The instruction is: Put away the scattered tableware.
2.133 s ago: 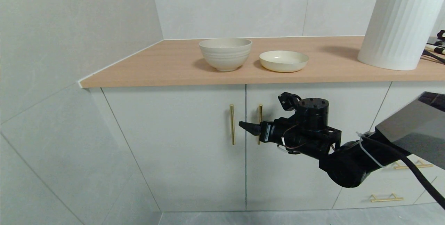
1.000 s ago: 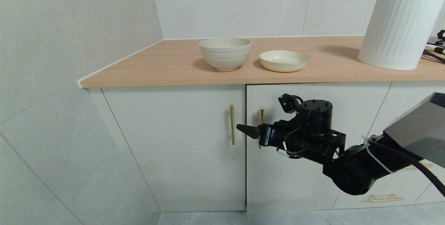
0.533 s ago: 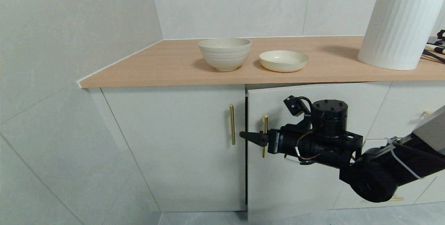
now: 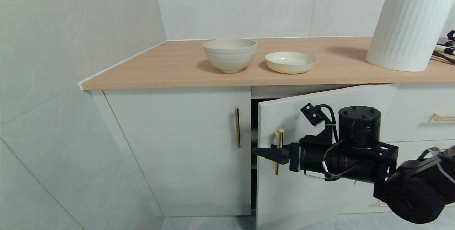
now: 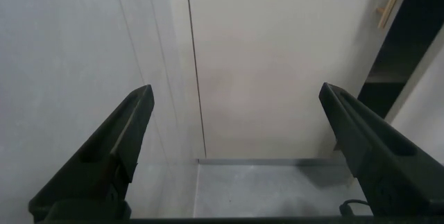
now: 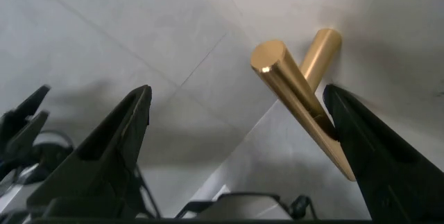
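Brass first: hooks the upright handle (image 4: pixel 280 137) with the wide-spread right hand (image 4: pixel 263 151), clamping nothing; leaves bowl (image 4: pixel 230 55) and plate (image 4: pixel 290 62) on the tabletop (image 4: pixel 160 70) above, nearest this hand.

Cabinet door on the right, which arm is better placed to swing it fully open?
Right. The right pincer, open, straddles the brass handle of the ajar door, one finger against the bar. The left pincer, also open, faces the closed door, clear of any handle.
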